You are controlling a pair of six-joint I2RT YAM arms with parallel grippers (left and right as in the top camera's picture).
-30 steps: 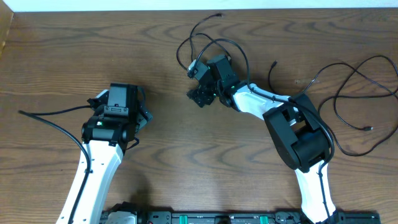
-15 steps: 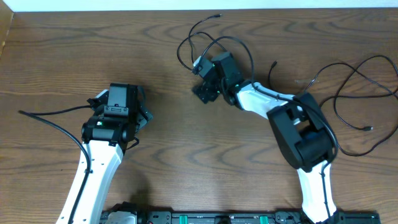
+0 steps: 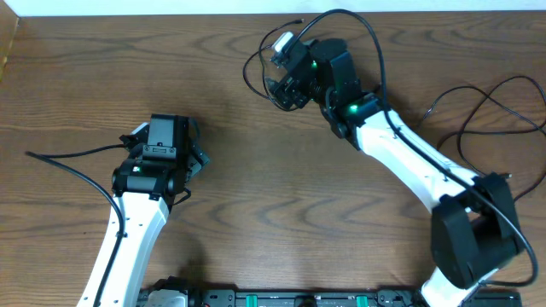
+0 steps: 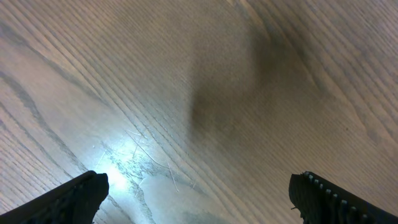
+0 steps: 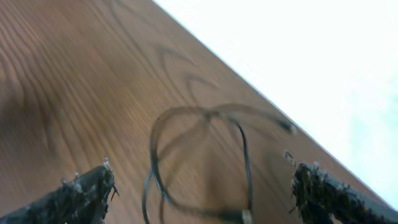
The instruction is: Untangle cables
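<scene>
Overhead top-down; wrist views close above table; right shares cables.

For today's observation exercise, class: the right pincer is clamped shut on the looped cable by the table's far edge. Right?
No. The right pincer is open at the looped cable by the far edge of the table; the right wrist view shows it.

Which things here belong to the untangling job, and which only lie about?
Job: thin black looped cable at the far edge; thin black cable sprawled at the right.
Not the job: brown wooden table; thick black wire fixed to the left arm.
</scene>
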